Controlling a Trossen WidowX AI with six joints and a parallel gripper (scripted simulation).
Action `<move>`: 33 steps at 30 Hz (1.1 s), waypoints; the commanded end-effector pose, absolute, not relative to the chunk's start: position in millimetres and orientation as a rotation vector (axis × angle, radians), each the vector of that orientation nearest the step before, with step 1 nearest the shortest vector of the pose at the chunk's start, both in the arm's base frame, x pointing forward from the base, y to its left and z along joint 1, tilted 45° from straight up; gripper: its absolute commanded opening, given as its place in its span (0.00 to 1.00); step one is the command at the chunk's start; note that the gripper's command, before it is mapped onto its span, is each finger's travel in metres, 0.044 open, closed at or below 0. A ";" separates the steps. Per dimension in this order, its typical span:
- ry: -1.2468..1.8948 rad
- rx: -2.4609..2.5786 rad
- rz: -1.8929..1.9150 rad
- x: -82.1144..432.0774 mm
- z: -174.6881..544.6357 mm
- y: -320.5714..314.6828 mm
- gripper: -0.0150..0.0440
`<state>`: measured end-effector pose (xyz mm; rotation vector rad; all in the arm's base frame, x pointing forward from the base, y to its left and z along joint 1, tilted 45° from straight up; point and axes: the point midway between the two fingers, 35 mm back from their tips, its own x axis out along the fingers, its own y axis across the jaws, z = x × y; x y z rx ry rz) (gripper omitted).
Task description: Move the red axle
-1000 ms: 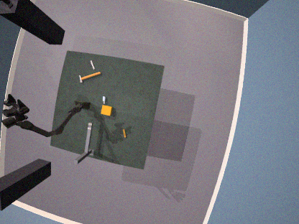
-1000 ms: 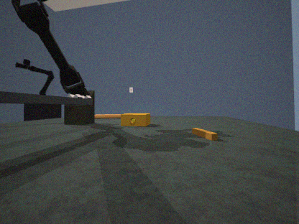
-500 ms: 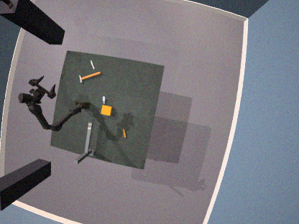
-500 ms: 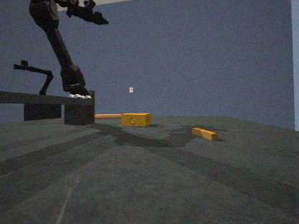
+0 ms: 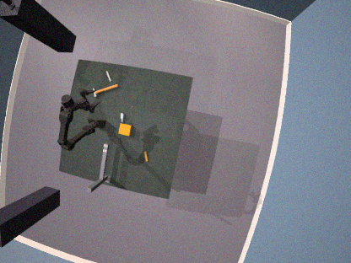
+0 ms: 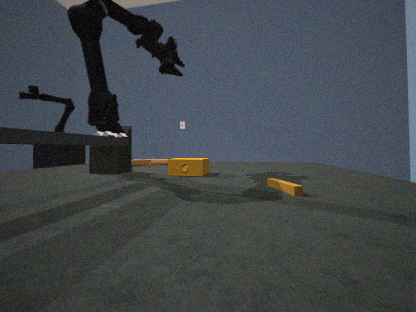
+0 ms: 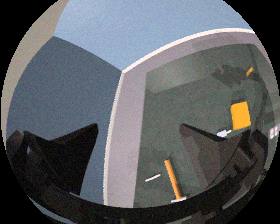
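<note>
The raised arm [image 5: 64, 125] [image 6: 94, 60] bends sharply, its empty claw [image 5: 98, 106] [image 6: 181, 70] [image 7: 139, 128] wide open.
</note>
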<state>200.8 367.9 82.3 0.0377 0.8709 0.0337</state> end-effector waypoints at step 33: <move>0.730 0.536 -1.492 226.3 -102.1 48.3 1.00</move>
